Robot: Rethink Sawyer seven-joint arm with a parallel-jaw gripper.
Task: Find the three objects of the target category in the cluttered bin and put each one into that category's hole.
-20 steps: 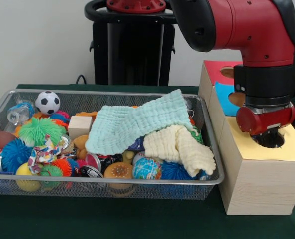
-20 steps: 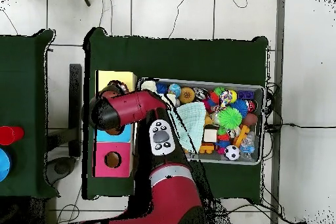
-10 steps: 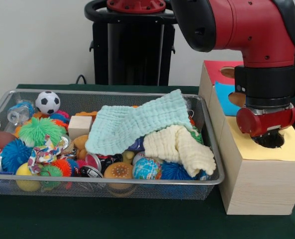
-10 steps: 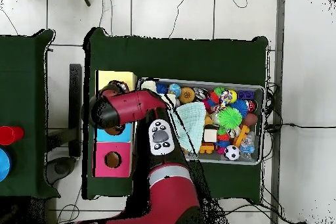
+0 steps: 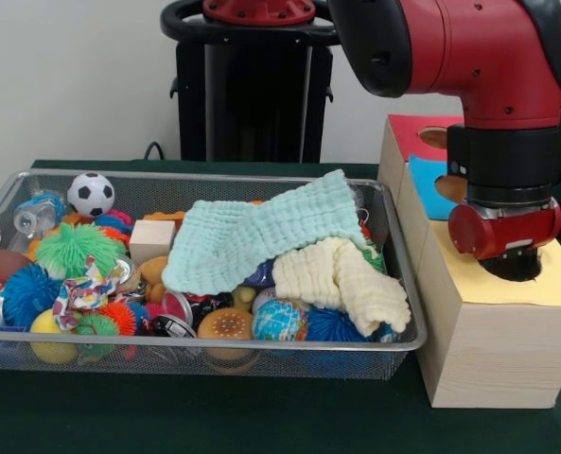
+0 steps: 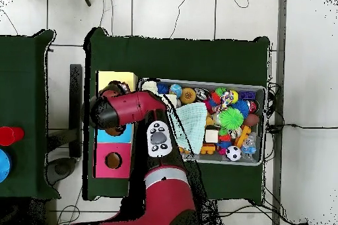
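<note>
Your gripper (image 5: pixel 517 268) is staying at the yellow-topped hole (image 5: pixel 531 274) at the wooden box's (image 5: pixel 488 350) near end, suggesting a drop; you cannot tell its opening. Remaining targets are lying in the wire mesh bin (image 5: pixel 195 355), partly under the pale green cloth (image 5: pixel 261 236).

Bin (image 5: pixel 405 284) is shiny wire mesh metal. Mint cloth (image 5: pixel 261 236) and cream cloth (image 5: pixel 341 274) are soft crinkled fabric, matt. Sorting box (image 5: pixel 493 350) is bare light wood with visible grain, matt coloured tops. Arm (image 5: pixel 488 57) has a glossy red plastic shell. Desk (image 5: pixel 214 416) has a matt dark green cover.
</note>
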